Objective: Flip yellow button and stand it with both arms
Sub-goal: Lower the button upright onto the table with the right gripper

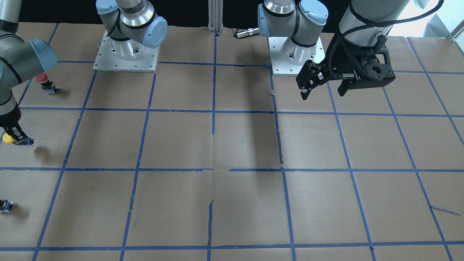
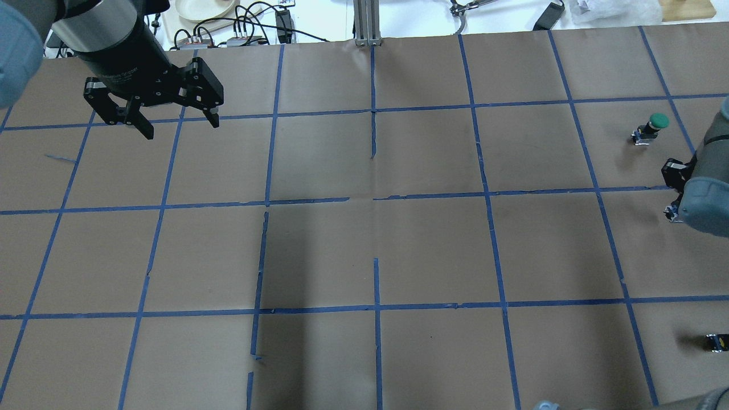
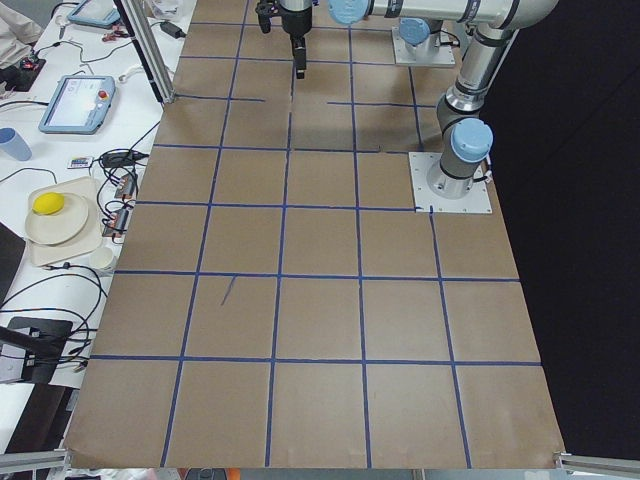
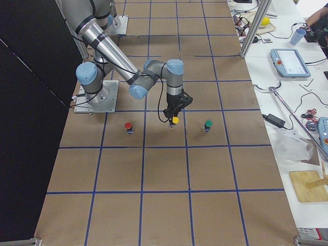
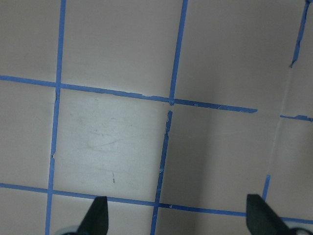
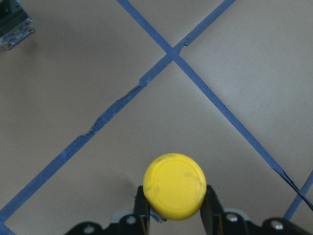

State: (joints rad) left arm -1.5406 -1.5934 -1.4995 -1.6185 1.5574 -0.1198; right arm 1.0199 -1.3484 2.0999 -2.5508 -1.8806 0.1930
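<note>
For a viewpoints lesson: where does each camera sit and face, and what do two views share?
Front-facing: across table, facing robot; left gripper, right gripper.
Overhead: behind robot, looking down; left gripper.
Exterior left: table's left end; left arm.
Exterior right: table's right end; right arm.
Left wrist: down at table; its fingertips.
Right wrist: down past right gripper.
Shared: yellow button, front-facing and right wrist.
</note>
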